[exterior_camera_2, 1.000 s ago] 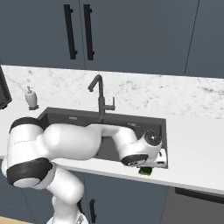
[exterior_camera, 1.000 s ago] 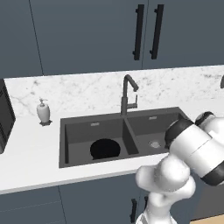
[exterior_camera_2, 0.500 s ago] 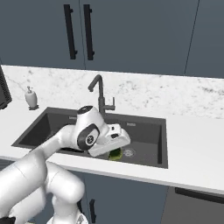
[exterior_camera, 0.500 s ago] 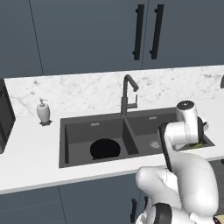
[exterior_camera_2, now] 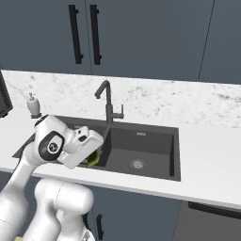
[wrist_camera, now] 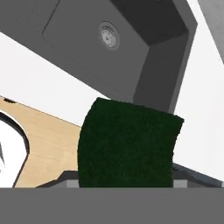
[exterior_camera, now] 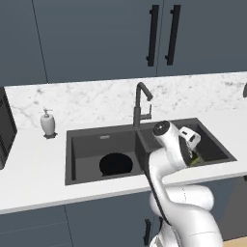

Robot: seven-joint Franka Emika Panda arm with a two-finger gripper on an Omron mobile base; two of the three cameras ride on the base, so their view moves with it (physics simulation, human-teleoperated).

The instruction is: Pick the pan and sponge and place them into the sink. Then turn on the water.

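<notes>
Left base view: the arm rises from the lower right, and the tool [exterior_camera: 192, 155] sits right of centre over the right basin of the sink [exterior_camera: 77, 135]. A sliver of yellow-green sponge [exterior_camera: 194, 160] shows beneath it. The pan [exterior_camera: 116, 164] lies as a black disc in the left basin, left of centre. The faucet [exterior_camera: 141, 103] stands at centre behind the divider, with a soap bottle [exterior_camera: 47, 122] on the surface [exterior_camera: 29, 164] at the left.

Right base view: the tool [exterior_camera_2: 92, 156] is at lower left, with the sponge [exterior_camera_2: 93, 157] as a green lump under the white hand. This view shows the right basin's drain [exterior_camera_2: 137, 164], which the left view does not.

Hand view: the sponge's [wrist_camera: 127, 146] green face sits at lower centre, bowed between the part-open jaws, which grip it. The same drain [wrist_camera: 108, 36] lies at the top, seen from overhead.

The sponge looks light, soft and squashy; it is probably best pinched across its short sides, and it should drop harmlessly.
</notes>
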